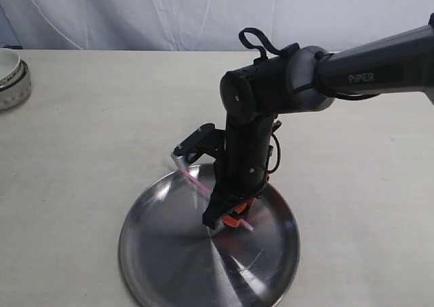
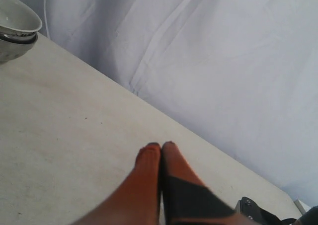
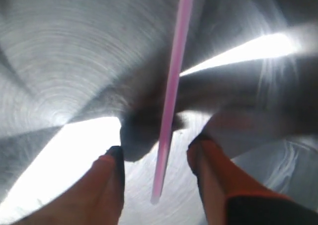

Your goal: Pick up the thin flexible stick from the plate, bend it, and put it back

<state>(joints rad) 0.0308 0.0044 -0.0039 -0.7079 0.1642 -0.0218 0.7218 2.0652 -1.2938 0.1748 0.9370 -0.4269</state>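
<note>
The thin flexible stick (image 1: 196,183) lies in the plate (image 1: 169,253), running from the plate's far-left rim, where its pale end sits, towards the middle. The right gripper (image 1: 227,219) points down onto the plate with its orange fingers (image 3: 112,185) spread apart, one on each side of the stick, not pinching it. The left gripper (image 2: 160,146) has its fingers pressed together on nothing, above the bare table (image 1: 88,151). A white bowl (image 1: 10,76) stands far left.

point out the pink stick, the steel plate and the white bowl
pink stick (image 3: 172,93): right wrist view, middle of its shaft
steel plate (image 1: 148,247): exterior view, bare floor near its left rim
white bowl (image 1: 10,98): exterior view, its outer wall
</note>
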